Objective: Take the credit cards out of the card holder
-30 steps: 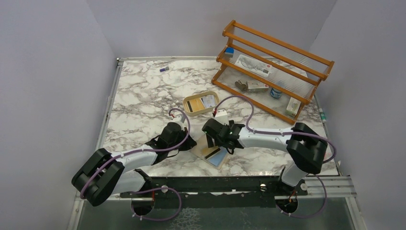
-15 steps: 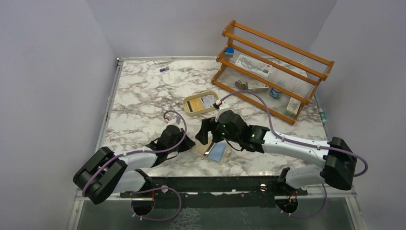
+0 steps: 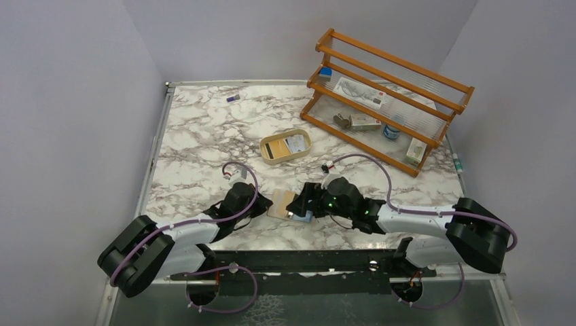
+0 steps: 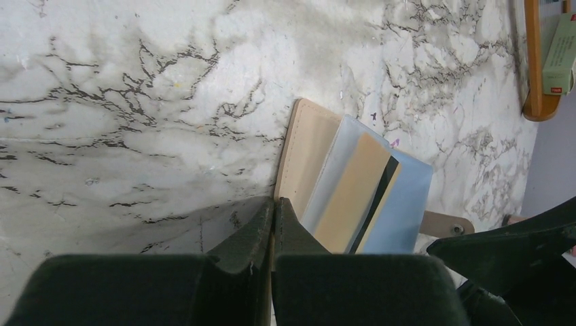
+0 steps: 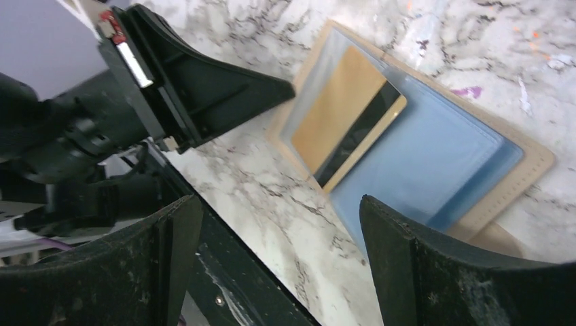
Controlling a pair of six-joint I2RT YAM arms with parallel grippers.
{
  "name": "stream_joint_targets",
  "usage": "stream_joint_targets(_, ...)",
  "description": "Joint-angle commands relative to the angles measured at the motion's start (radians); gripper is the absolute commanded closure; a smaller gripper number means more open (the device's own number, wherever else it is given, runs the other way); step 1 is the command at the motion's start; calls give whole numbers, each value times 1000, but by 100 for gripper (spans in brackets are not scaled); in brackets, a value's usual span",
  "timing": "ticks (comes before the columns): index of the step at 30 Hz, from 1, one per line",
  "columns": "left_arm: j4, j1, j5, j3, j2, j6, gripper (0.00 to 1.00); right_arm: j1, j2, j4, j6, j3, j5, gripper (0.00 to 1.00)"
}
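The holder (image 3: pixel 278 204) lies open on the marble surface (image 3: pixel 204 136), between the two claws. We see the left claw (image 4: pixel 274 210) pinched tight on the holder's edge. The right claw (image 5: pixel 282 204) hangs wide open just over the other half, holding nothing. In the pockets we see a gold card (image 5: pixel 339 112) with a dark stripe and a blue card (image 5: pixel 435 159).

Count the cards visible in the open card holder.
2. A tan card with a dark stripe pokes out slantwise near the fold of the card holder; a pale blue card lies flat in the half beside it. More may be hidden in the pockets.
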Motion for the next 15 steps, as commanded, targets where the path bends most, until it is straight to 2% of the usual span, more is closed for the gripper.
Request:
stream_joint_targets(1,-29,-11,-55,-15,18,-10,100,-18,39,301,46,-62,-122,10)
stream_joint_targets(4,-27,-17,-62,-16,21,-13,100,-18,81,374,60,-73,-146,11)
stream_joint_targets(15,-29,-26,-75,-34,-7,-23,100,-21,120,383,87,-90,-107,10)
